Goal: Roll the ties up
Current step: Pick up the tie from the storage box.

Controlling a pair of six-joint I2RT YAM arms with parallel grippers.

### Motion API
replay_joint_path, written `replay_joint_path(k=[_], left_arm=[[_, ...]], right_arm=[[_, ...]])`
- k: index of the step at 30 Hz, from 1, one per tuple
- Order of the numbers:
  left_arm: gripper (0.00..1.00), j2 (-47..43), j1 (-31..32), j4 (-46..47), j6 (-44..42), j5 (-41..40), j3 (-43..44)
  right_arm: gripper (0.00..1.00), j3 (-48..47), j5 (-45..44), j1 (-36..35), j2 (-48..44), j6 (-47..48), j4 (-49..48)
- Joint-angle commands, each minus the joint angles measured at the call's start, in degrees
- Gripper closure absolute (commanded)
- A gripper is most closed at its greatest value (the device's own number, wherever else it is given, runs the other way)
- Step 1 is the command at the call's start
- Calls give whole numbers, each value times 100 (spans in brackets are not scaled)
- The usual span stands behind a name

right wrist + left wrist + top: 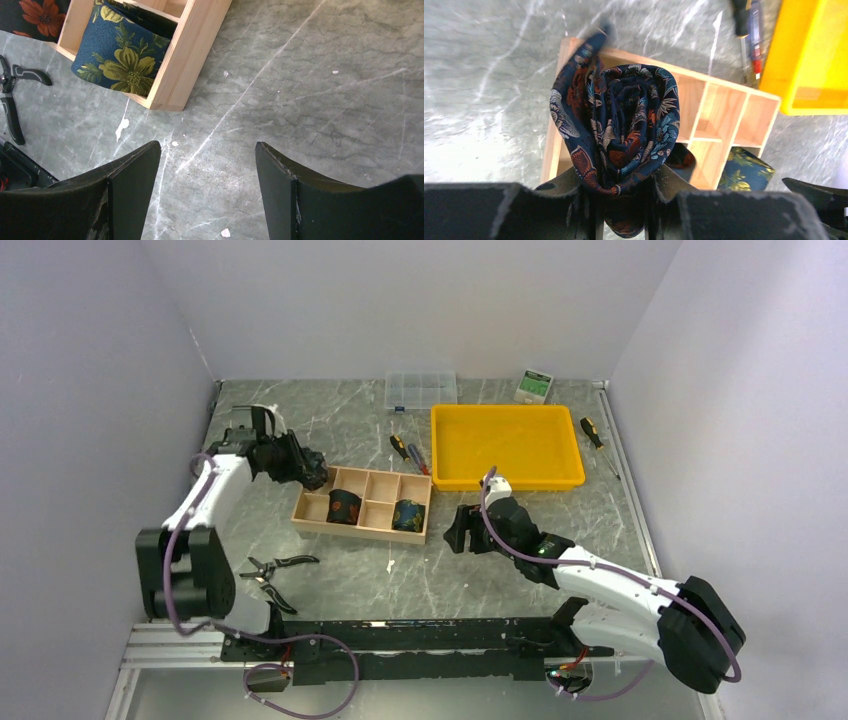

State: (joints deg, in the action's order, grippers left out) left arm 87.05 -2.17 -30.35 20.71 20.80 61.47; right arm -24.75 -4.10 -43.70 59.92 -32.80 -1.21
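A rolled tie (624, 115) is clamped by the left gripper (619, 182) above the box (724, 107), seemingly for stowing; the right gripper (207, 150) is spread, empty.

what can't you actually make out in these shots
Left wrist: rolled tie in the left gripper covers the wooden box compartment beneath; resting or lifted, unclear.
Right wrist: red-flowered tie cut off by the top-left corner.
Top view: green card print too small.
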Motion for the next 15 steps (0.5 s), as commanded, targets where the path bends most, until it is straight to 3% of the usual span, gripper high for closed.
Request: replay_joint_path(k=[1,4,10,15], left_arm=[[97,-1319,11,-151,197,-694,384],[97,-2027,8,-383,347,-660,615],[97,-3434,184,-75,1322,1372,209],[97,-4282,1329,636,2469,2468,-596]], right_arm=[[26,-273,-180,-16,-258,18,86],[25,-329,-228,-15,-350,57,165],[25,-562,-422,-7,-557,189,488],[25,-741,-709,-3,-888,288,762]])
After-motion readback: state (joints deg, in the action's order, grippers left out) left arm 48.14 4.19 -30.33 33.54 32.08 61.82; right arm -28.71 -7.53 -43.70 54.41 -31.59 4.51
